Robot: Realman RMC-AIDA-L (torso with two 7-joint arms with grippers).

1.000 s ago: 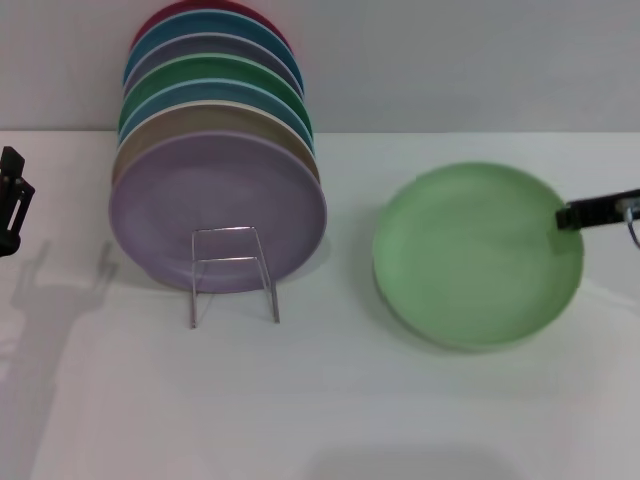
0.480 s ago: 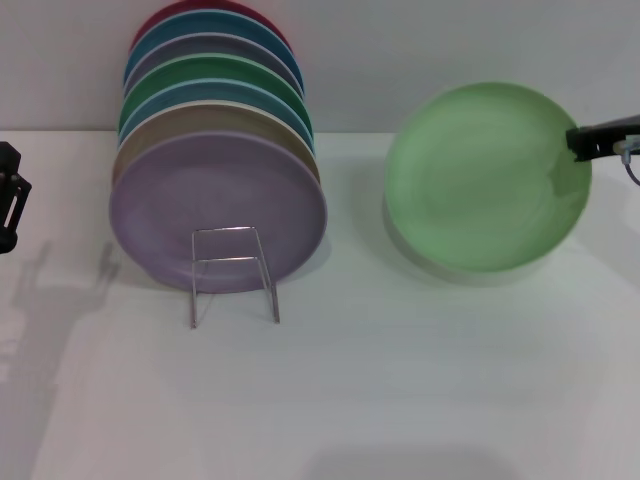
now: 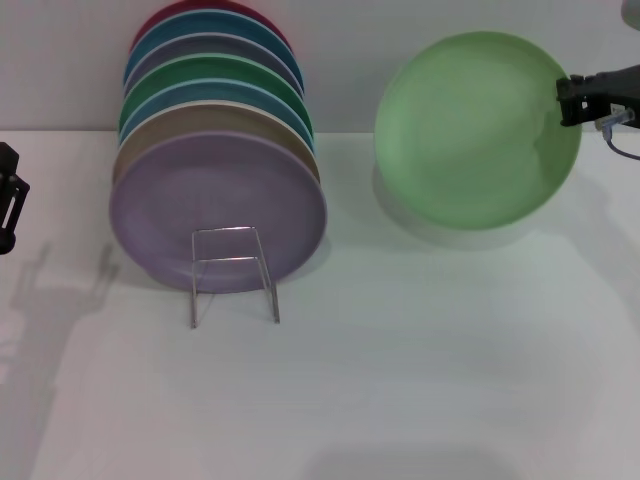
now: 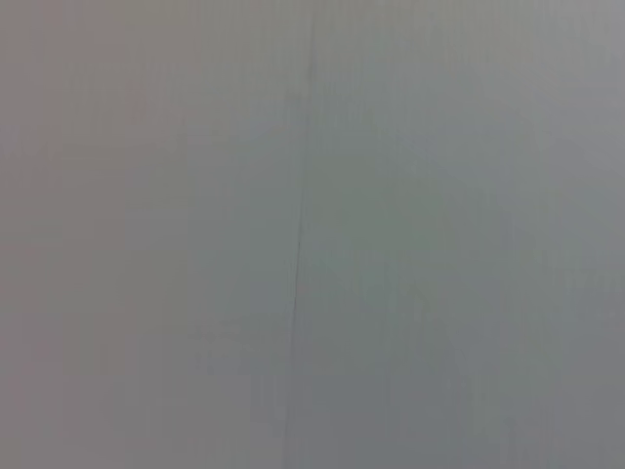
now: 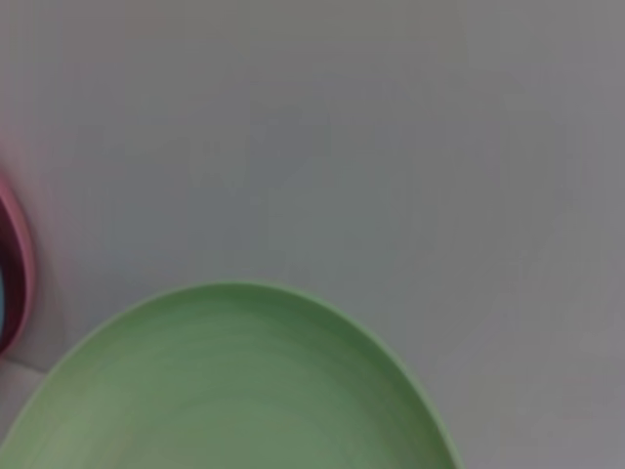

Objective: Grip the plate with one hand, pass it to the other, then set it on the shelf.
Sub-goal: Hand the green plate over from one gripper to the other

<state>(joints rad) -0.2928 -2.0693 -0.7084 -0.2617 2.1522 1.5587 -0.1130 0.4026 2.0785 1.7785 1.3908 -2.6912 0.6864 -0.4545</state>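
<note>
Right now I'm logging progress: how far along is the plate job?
Done: the right gripper has gripped the light green plate by its edge and holds it above the table. Not yet done: the handover; the left gripper waits at the far left. The wire rack awaits it.

A bare lab bench: white table (image 3: 400, 380), plain grey wall (image 3: 400, 60) (nothing homely).

The right gripper (image 3: 568, 102) is black and blocky, with a thin grey cable looping just behind its fingers (on the wrist side). The left gripper (image 3: 10, 198) shows as black angular links with slotted openings.
</note>
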